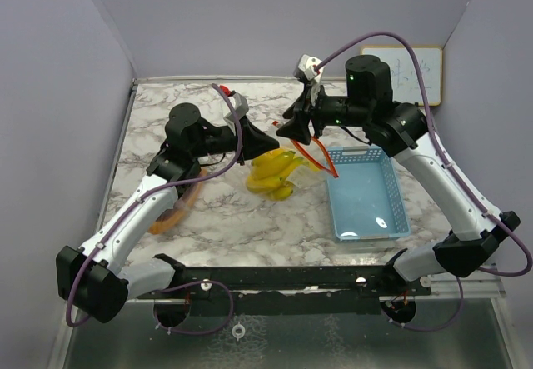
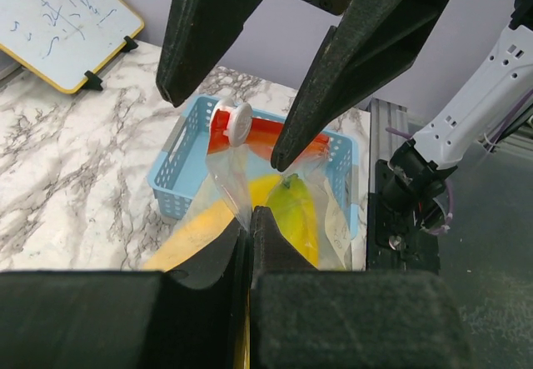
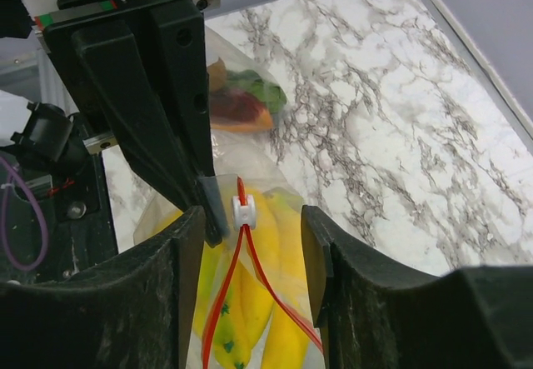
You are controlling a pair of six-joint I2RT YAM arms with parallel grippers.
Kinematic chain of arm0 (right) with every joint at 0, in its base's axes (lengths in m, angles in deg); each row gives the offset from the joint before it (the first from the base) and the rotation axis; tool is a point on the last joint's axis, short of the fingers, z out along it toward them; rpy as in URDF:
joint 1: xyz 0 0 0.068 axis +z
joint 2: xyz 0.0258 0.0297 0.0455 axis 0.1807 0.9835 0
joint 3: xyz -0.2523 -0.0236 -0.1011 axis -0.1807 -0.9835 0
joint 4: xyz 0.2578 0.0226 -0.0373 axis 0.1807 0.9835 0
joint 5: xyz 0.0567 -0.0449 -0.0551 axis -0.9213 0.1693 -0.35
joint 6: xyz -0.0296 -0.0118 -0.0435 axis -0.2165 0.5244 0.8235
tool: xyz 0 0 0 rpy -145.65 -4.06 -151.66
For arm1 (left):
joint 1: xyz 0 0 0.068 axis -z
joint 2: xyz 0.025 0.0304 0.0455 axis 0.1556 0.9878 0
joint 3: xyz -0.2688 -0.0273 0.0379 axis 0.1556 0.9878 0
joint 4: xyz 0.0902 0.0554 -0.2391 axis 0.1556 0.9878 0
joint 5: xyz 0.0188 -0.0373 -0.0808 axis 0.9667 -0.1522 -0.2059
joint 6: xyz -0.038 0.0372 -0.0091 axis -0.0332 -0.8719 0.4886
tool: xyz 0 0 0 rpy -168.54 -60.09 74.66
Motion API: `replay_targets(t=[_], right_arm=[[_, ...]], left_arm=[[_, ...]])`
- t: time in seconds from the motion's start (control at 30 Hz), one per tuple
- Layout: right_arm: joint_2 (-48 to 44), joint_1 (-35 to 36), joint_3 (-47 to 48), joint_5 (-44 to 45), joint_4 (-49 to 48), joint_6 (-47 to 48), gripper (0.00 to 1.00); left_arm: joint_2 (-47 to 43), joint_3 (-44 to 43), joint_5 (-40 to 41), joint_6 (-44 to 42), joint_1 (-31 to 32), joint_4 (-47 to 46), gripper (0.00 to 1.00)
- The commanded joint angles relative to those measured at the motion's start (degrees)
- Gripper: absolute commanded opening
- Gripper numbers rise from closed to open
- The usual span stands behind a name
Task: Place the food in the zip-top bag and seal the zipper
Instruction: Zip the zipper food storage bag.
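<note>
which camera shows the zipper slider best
Right wrist: the white slider sits centred on its red track, inside the open right gripper. Left wrist also shows it, from the other side, with the basket behind. Top view shows the red track too, but the slider is too small to tell there.

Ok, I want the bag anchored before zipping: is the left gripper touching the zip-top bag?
Touching. The left wrist view shows the left gripper shut on the zip-top bag, clear film pinched between its fingertips.
</note>
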Motion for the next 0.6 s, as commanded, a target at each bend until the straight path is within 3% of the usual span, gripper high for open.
replay_targets(t=[0.0,0.27,0.43,0.57], right_arm=[[0.2,-0.2,-0.2,-4.5,-2.8,-1.1,0.47],[1.3,-0.3,-0.3,-5.7,-2.2,-1.2,0.34],[1.8,-0.6,-0.2,-5.0,-2.0,-1.7,0.07],[2.4,-1.5,1.0,-6.8,-1.1,-1.8,0.03]], left_arm=[[-1.1,-1.3,0.3,0.5,-0.2,-3.6,0.0],[-1.1,-1.4,0.3,0.7,-0.2,-4.1,0.0],[-1.1,-1.3,0.2,0.7,-0.2,-4.2,0.0],[-1.0,-1.0,-0.3,0.4,-0.2,-4.1,0.0]])
